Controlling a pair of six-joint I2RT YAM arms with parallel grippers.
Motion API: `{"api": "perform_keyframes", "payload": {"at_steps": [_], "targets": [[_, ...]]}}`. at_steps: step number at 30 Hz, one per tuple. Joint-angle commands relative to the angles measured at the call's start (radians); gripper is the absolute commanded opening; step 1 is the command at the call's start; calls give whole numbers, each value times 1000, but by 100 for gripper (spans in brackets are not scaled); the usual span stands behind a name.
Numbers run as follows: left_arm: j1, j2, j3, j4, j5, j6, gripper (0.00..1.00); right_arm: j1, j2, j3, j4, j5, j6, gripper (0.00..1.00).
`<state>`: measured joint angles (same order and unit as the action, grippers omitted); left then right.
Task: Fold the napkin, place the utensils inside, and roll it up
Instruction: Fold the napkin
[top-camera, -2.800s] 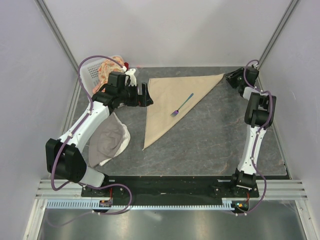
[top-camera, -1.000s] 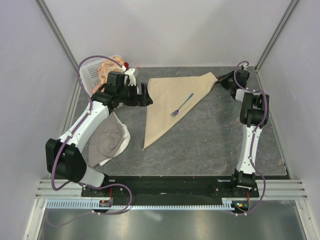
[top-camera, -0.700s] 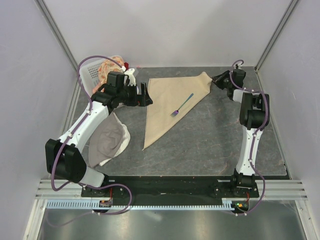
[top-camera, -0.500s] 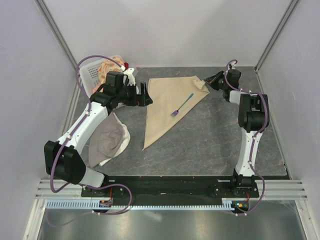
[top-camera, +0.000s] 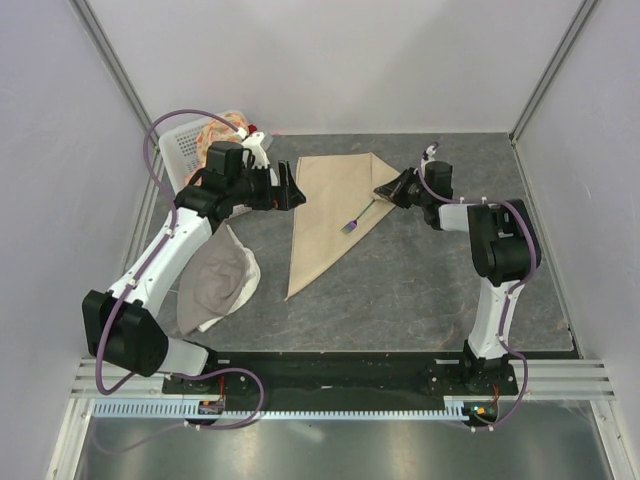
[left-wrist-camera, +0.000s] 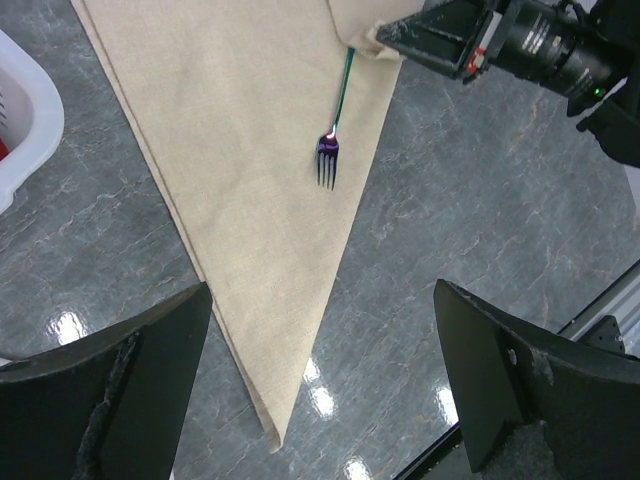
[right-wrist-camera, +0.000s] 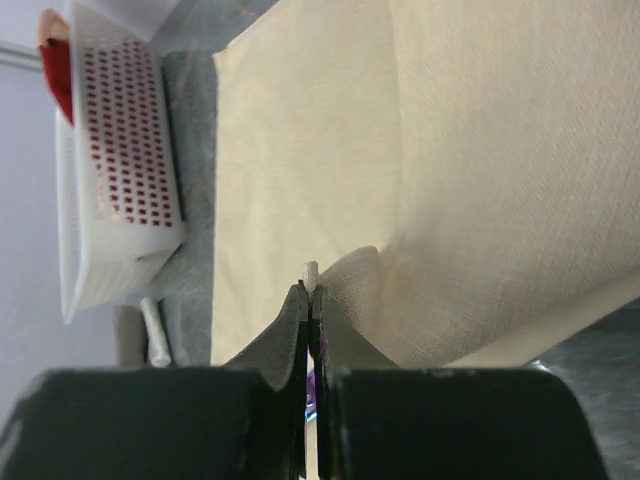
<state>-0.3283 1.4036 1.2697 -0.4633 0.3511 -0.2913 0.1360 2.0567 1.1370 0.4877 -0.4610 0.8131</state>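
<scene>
Right gripper (top-camera: 386, 189), upper centre: clenched on napkin (top-camera: 322, 210) corner, lapped over fork (top-camera: 350, 224) handle. Left gripper (top-camera: 291, 187), upper left: jaws released, empty.

You have a matt, finely woven cloth napkin (left-wrist-camera: 250, 150), a glossy iridescent metal fork (left-wrist-camera: 328, 158), a shiny grey stone-look tabletop (left-wrist-camera: 480, 230) and a white perforated plastic basket (right-wrist-camera: 110, 170)

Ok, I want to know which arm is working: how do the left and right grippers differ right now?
The right gripper is shut on a corner of the napkin, held over the fork; the left gripper is open and empty. The right touches the cloth; the left hovers clear, near its left edge. Both are black and two-fingered.
</scene>
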Motion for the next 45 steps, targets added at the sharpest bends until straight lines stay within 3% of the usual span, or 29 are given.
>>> {"api": "perform_keyframes", "payload": {"at_steps": [1, 14, 45], "targets": [[3, -37, -1, 40, 38, -31, 100, 31, -107, -78, 94, -16, -17, 0], [3, -43, -4, 45, 61, -43, 100, 131, -142, -210, 163, -21, 26, 0], [3, -60, -10, 54, 69, -48, 100, 272, -155, -284, 230, 30, 86, 0]]}}
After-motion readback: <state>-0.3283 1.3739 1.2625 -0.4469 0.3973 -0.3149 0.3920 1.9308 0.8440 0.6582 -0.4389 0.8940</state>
